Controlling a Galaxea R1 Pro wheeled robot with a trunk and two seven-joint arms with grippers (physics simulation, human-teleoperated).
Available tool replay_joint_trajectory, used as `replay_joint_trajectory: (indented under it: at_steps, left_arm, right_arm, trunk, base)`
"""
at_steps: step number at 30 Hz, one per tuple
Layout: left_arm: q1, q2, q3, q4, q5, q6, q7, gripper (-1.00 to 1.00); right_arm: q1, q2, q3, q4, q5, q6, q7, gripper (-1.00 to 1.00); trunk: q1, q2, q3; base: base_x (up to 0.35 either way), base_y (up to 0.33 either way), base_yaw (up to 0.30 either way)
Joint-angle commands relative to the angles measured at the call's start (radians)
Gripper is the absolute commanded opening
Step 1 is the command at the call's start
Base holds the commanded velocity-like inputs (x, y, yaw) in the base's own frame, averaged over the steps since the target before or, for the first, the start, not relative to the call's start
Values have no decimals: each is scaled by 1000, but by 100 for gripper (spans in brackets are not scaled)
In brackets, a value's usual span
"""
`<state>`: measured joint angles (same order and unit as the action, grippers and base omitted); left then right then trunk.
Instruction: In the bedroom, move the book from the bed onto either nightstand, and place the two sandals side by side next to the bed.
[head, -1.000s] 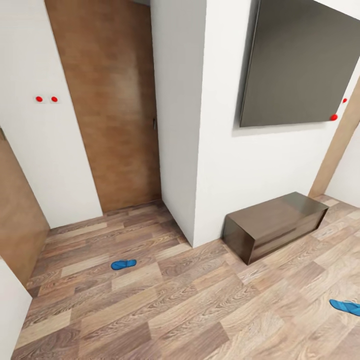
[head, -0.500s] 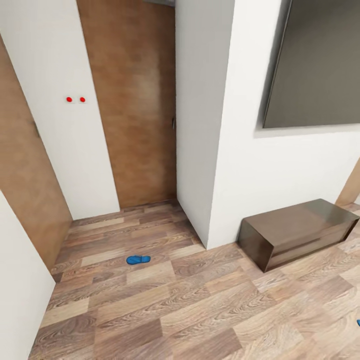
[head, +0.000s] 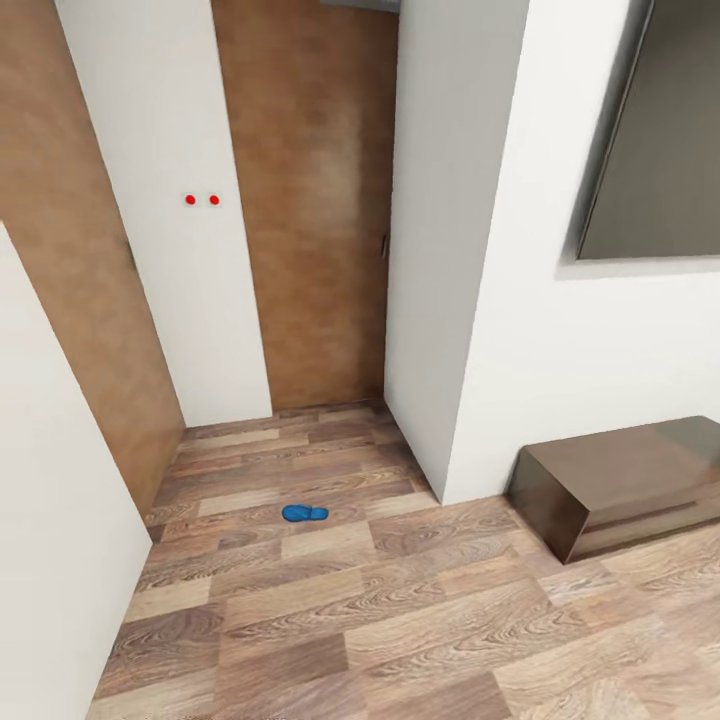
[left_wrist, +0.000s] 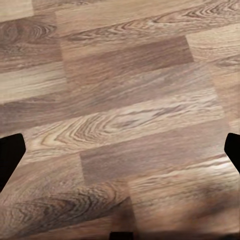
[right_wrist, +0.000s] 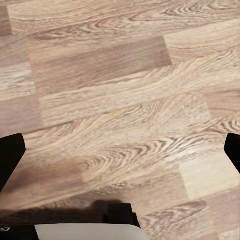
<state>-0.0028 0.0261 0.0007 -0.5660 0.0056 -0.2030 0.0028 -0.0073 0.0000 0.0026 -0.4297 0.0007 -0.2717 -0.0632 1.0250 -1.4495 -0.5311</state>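
My left tool (left_wrist: 120, 150) hangs over the wood-plank floor (left_wrist: 125, 100), its dark fingertips (left_wrist: 10, 150) spread wide apart above bare planks.

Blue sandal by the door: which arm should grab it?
Left, tentatively: the sandal lies left of centre in the head view. The left pincer and right pincer are both open and empty over floor.

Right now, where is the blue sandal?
In the head view the blue sandal lies flat on the wood floor, left of centre, in front of the tan door and left of the low dark cabinet.
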Motion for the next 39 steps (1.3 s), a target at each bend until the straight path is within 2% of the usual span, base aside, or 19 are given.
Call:
replay_joint_trajectory:
  at_steps: [1,29,39]
  left_arm:
    - [0,0,0,0,1,-2,0,100]
    - [0,0,0,0,1,-3,0,100]
    - [0,0,0,0,1,-3,0,100]
  right_arm:
    - [0,0,0,0,0,-3,-3,100]
    - [0,0,0,2,-1,-3,-3,100]
    - [0,0,0,2,-1,-3,-3,100]
  trunk:
    - [0,0,-1]
    - [0,0,-1]
    - [0,0,-1]
  base:
    - [0,0,232]
    - [0,0,231]
    - [0,0,67]
